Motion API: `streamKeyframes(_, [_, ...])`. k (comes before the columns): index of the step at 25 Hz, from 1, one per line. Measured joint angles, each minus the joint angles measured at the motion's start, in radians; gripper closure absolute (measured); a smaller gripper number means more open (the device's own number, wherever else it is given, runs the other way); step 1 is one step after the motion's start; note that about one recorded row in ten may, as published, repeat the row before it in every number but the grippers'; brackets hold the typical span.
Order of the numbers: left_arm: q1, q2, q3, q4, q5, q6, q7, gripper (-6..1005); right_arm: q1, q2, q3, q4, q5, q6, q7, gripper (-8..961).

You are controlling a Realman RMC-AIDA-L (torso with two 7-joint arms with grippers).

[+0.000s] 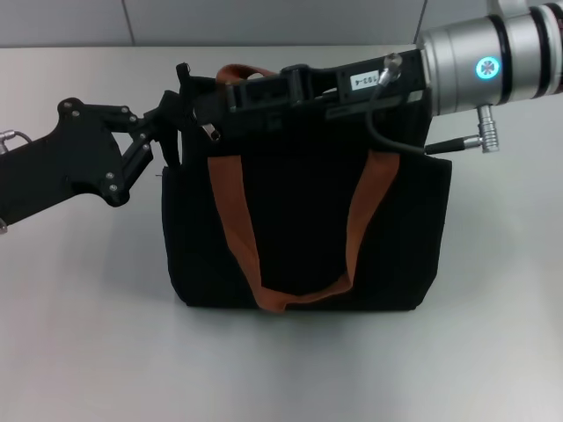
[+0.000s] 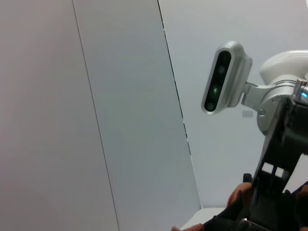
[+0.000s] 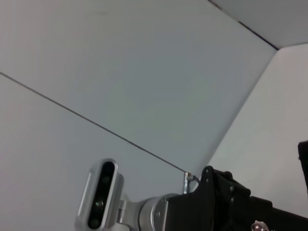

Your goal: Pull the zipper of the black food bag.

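We see the black food bag (image 1: pixel 308 229) upright on the desk (image 1: pixel 88 352), zipper (image 1: pixel 211 132) at its top left. Left tool (image 1: pixel 176 119) braces that corner; right tool (image 1: pixel 264 92) reaches across; the left tool's grip is closed, the right's open. We should pull along the track.

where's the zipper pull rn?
Head view: the zipper pull sits on the top left edge of the black food bag, between the left gripper and the right gripper.

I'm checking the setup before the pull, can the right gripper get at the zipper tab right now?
Probably yes. In the head view the right gripper lies along the top of the black food bag, with the zipper tab exposed just beyond it. The left gripper crowds that same corner.
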Motion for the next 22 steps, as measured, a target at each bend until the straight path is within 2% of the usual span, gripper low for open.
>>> streamKeyframes(14, [-0.014, 0.000, 0.003, 0.007, 0.006, 0.016, -0.026, 982, 0.042, 0.005, -0.057, -0.046, -0.041, 0.041, 0.031, 143])
streamKeyframes(22, [-0.042, -0.001, 0.003, 0.010, 0.006, 0.015, -0.058, 982, 0.036, 0.005, -0.067, -0.055, -0.041, 0.050, 0.029, 143])
